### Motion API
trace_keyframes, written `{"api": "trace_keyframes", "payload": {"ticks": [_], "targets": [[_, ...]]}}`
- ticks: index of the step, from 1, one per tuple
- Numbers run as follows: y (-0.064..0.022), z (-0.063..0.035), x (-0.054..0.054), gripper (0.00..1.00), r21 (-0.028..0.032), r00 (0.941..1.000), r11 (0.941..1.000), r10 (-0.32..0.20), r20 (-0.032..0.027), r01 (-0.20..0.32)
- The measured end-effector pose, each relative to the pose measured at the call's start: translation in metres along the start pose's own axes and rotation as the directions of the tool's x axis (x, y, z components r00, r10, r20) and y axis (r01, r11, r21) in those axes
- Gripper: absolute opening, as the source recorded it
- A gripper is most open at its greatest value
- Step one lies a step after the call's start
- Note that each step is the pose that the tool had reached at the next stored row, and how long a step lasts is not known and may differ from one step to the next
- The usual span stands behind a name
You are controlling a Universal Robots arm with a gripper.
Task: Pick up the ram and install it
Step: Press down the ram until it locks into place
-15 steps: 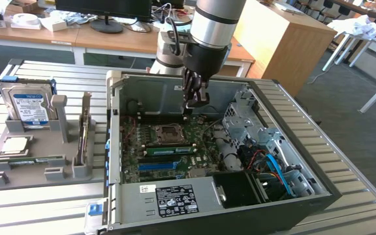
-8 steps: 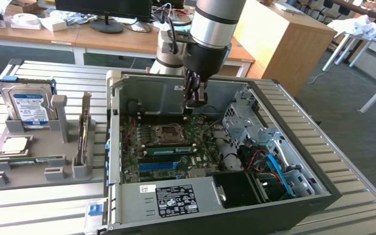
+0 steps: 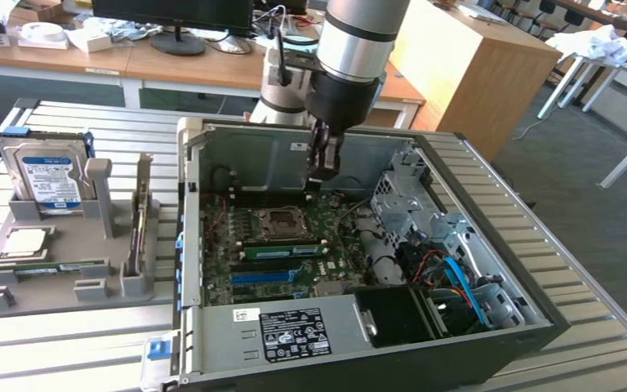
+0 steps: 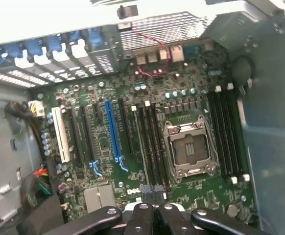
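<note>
Gripper point(image 3: 316, 181) hangs inside the open computer case point(image 3: 515, 245), above the motherboard point(image 4: 108, 196) near the empty processor socket point(image 4: 187, 147), and its fingers are pressed together. From the wrist view I can tell that nothing is pinched between them; I see only the dark tips themselves. On the grey holder point(image 3: 63, 282), which stands on the surface beside the case at the exterior view's left, one ram point(image 3: 46, 268) lies flat near the holder's front edge, close to the silver processor chip point(image 3: 22, 239), and the hard drive point(image 3: 50, 175) stands at its back edge. In the case, a green stick point(image 3: 283, 250) already sits in a slot beside the socket. I judge that one module is placed, but I cannot confirm it is fully seated, and the ram on the holder is not yet picked.
</note>
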State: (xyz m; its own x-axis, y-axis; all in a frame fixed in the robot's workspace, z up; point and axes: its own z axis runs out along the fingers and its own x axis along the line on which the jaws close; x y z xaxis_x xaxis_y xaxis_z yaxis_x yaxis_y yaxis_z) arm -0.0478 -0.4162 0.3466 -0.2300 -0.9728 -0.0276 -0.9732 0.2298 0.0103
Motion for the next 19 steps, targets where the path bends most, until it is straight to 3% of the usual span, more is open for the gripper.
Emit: {"api": "trace_keyframes", "payload": {"ticks": [5, 10, 14, 19], "targets": [[0.0, 0.0007, 0.0, 0.1, 0.0025, 0.9959, 0.9959, 0.091, 0.001, -0.091], [0.0, 0.0015, 0.0, 0.1, 0.0049, 0.9835, 0.9835, 0.181, 0.0024, -0.181], [0.0, 0.0023, 0.0001, 0.1, 0.0066, 0.9679, 0.9679, 0.251, 0.0035, -0.251], [0.0, 0.0034, 0.0001, 0.1, 0.0087, 0.9411, 0.9411, 0.338, 0.0051, -0.338]]}}
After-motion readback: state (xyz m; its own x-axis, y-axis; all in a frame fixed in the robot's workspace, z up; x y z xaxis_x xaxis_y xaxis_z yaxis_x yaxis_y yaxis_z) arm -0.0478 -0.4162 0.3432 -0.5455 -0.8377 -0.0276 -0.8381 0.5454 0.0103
